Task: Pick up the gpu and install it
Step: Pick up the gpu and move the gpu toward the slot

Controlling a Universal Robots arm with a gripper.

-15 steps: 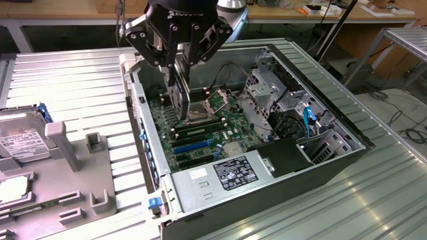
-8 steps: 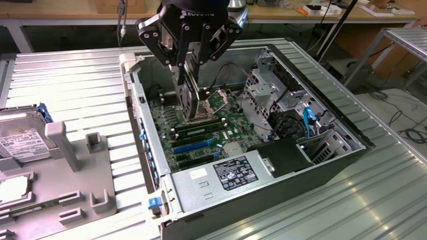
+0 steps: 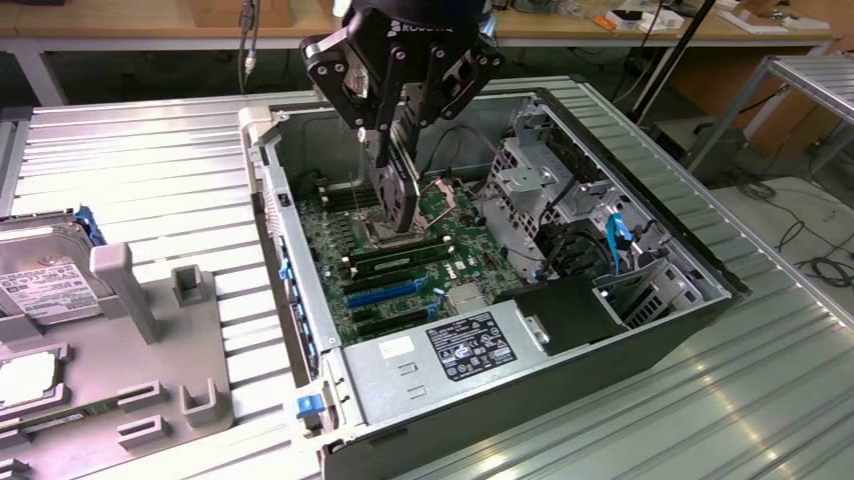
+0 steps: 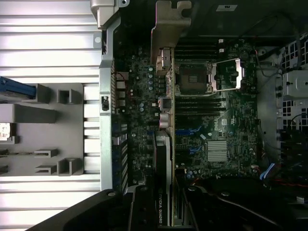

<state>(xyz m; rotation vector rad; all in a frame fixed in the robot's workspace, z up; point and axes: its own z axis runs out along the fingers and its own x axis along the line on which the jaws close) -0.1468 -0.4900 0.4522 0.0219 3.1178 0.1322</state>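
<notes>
Exterior view
Gripper: black two-fingered tool above the open case, its fingers pinched on the top edge of the card.
Gpu: thin flat circuit card with a black cooler, hanging edge-down straight below the fingers, inside the case walls. I cannot tell whether its lower end touches anything.
Computer case: dark metal tower lying on its side, lid off, directly beneath the gripper.
Motherboard: green board on the case floor, under the card.
Power supply: silver box with a dark label, below and well clear of the gripper.
Hard drive: silver with a white label, far from the gripper at the exterior view's left, on a grey plastic fixture.

Wrist view
Gripper: black fingers close on both faces of the card.
Gpu: seen edge-on, running away from the fingers.
End bracket: silver metal, at the card's far end.
Processor socket: silver-framed, beside the card on the motherboard.
</notes>
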